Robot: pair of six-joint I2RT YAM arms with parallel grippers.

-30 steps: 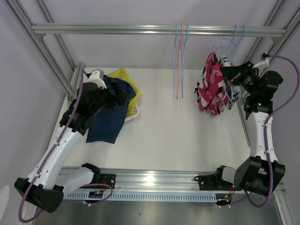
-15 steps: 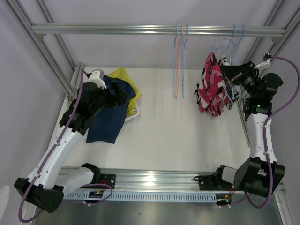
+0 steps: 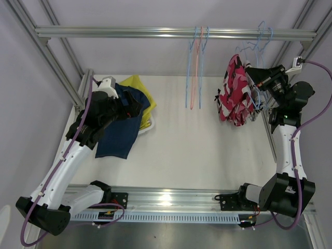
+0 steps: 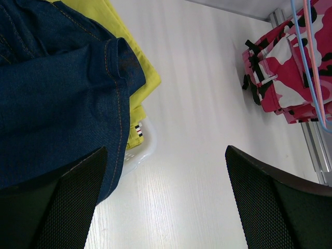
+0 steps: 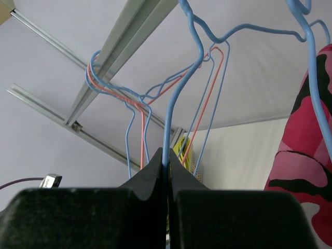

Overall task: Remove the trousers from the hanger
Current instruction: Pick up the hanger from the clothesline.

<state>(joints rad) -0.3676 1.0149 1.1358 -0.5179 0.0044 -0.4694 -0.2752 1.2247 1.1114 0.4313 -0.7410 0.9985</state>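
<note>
Right wrist view: I am seeing the right gripper (image 5: 166,162) pinched tight on a blue hanger wire (image 5: 175,98), with the pink-red camouflage trousers (image 5: 306,150) hanging at the frame's right edge. The left gripper (image 4: 165,155) is standing with its fingers wide apart. The navy trousers (image 4: 57,88) are lying over the yellow trousers (image 4: 111,31) at upper left. A striped label (image 4: 138,129) is showing there, too small to read.

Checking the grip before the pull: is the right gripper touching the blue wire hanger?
Touching. The right wrist view shows the right gripper shut on the blue wire hanger, with the wire pinched between both fingertips.
</note>
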